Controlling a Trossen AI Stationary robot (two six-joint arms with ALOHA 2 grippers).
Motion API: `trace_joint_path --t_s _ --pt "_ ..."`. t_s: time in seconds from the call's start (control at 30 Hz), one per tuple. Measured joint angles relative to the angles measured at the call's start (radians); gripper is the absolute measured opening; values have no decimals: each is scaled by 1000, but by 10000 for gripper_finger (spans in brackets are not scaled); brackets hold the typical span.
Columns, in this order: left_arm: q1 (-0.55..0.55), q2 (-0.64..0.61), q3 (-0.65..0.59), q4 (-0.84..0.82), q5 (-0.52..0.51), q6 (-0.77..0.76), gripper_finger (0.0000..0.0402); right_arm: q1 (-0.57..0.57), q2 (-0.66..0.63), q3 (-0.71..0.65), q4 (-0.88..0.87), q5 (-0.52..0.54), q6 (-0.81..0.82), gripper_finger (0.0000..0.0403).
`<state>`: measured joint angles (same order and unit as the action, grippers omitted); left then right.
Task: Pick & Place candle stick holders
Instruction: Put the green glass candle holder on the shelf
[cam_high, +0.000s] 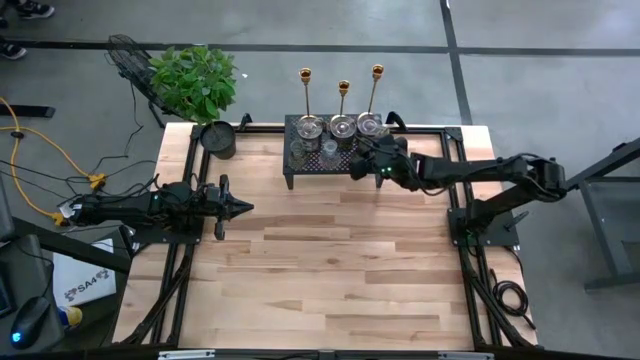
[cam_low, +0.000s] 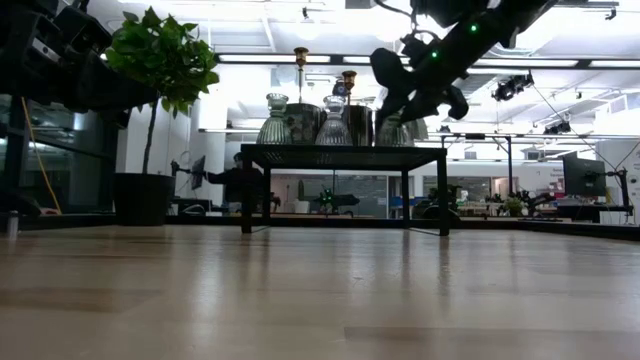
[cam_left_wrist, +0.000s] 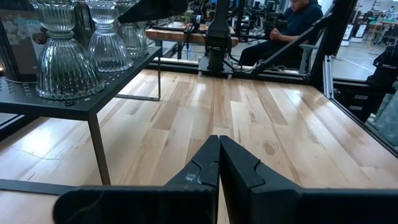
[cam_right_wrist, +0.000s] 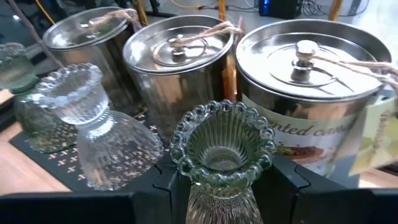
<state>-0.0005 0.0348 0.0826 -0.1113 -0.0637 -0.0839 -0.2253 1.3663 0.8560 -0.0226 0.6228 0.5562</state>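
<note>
Three gold candlesticks (cam_high: 343, 88) stand in a row on the black mesh rack (cam_high: 300, 176). On the rack stand three silvery lidded tins (cam_right_wrist: 177, 59) and several glass cups (cam_right_wrist: 93, 124). My right gripper (cam_high: 360, 160) is over the rack's right part and open. Its fingers (cam_right_wrist: 292, 186) stand on either side of a greenish ribbed glass cup (cam_right_wrist: 222, 146) with a beaded rim, which stands upright on the rack. My left gripper (cam_high: 240, 208) is shut and empty, well above the table's left half. My right gripper's fingers stand close on both sides of the greenish glass cup's body (cam_right_wrist: 211, 202), below its beaded rim, coming level from the table's right side. I cannot tell whether they touch the glass.
A round black pot (cam_high: 218, 138) with a green plant (cam_high: 195, 78) stands at the table's far left corner. The bare wooden table (cam_high: 330, 270) spreads in front of the rack. A person (cam_left_wrist: 298, 18) sits beyond the table's right side.
</note>
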Motion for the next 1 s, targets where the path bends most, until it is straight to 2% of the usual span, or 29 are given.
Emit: trace_joint_path --t_s 1.0 --pt "0 0 0 -3 0 0 0 -7 0 7 -25 -19 26 133"
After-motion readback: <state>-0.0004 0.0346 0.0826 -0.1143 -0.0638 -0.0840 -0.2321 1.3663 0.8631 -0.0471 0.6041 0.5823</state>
